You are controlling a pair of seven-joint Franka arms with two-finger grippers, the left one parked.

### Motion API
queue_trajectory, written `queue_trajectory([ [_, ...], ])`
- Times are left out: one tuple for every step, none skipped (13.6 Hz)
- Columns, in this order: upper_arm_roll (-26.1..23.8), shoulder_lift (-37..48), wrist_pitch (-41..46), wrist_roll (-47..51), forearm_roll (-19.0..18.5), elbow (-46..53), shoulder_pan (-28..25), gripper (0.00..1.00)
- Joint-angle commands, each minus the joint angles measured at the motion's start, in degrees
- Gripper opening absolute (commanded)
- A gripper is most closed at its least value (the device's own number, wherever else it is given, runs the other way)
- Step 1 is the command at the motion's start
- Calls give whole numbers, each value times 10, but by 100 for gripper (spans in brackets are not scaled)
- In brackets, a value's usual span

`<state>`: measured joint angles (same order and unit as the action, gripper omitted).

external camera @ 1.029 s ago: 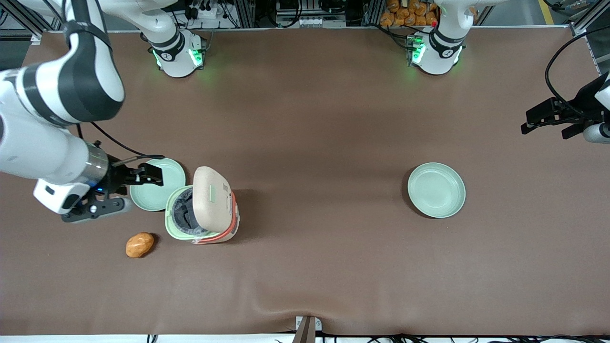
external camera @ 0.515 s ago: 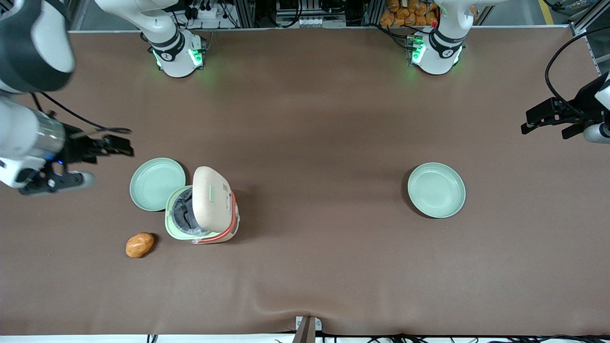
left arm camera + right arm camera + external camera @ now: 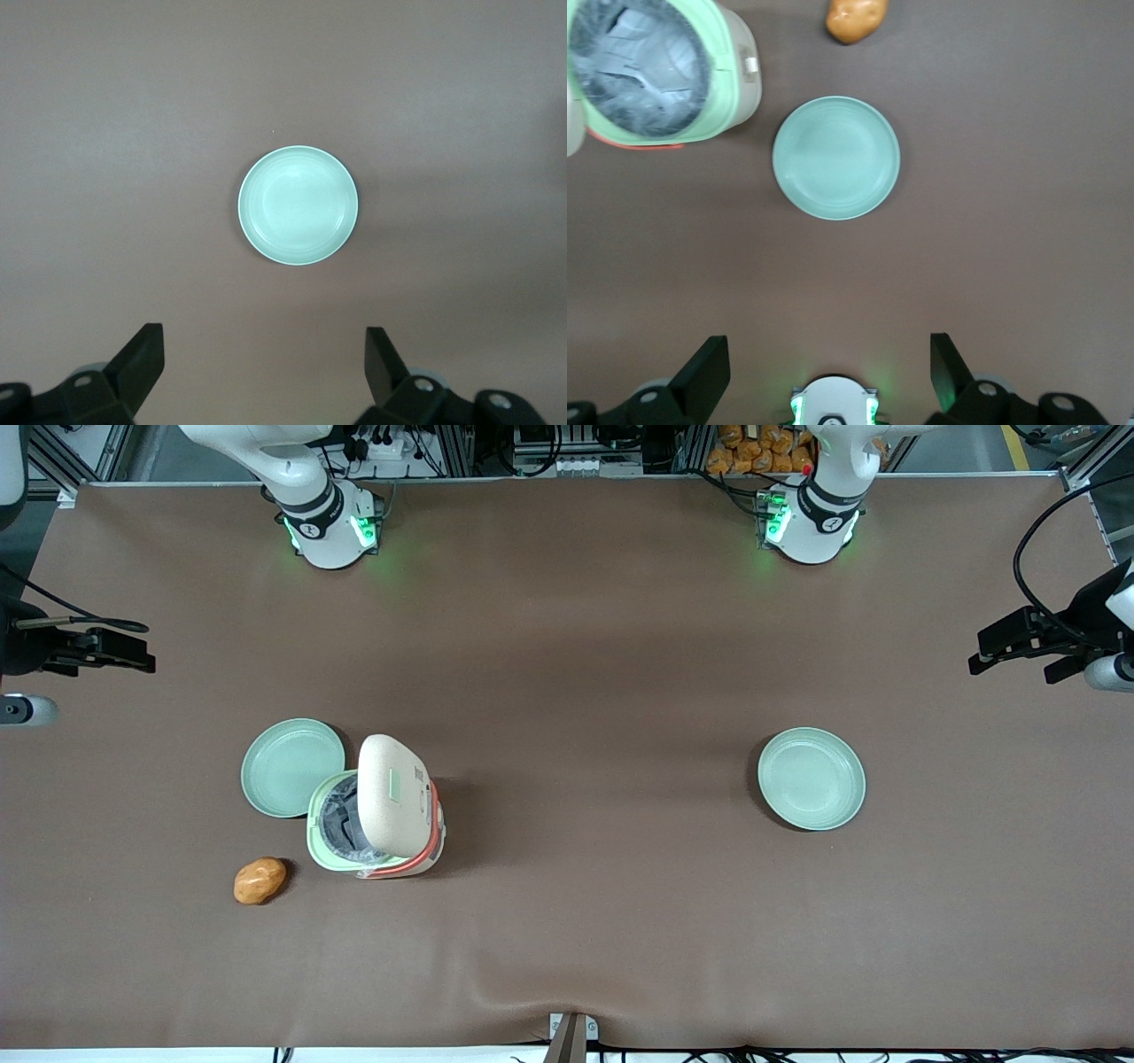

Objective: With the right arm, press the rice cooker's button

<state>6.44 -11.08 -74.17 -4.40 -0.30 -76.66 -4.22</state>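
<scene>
While its cream lid stands raised, the rice cooker point(image 3: 376, 815) sits on the brown tabletop point(image 3: 602, 691) toward the working arm's end, dark inner pot exposed. A pale green plate point(image 3: 292, 768) lies just beside it, and a potato point(image 3: 260, 880) rests nearby, nearer the front camera. The gripper point(image 3: 115, 652) hangs well apart from the cooker, at the table's edge, fingers spread open and holding nothing.

Robotics lab test bench
Two arm bases point(image 3: 330, 524) glow green on a brown tabletop point(image 3: 585, 691), backed by aluminium framing point(image 3: 461, 447) and cabling.
</scene>
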Motion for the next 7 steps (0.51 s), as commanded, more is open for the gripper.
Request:
queue_trajectory([
  [-5,18,-63,-12,-14,-55,22,100],
  [-5,17,-85,-21,-12,-65,29,100],
  [-5,17,-89,-25,-12,-67,32,100],
  [-6,17,-89,-25,-10,-69,32,100],
  [-5,17,-88,-25,-8,-75,32,100],
  [-5,18,-83,-24,6,-75,32,100],
  [-3,23,-79,-21,18,-75,32,100],
])
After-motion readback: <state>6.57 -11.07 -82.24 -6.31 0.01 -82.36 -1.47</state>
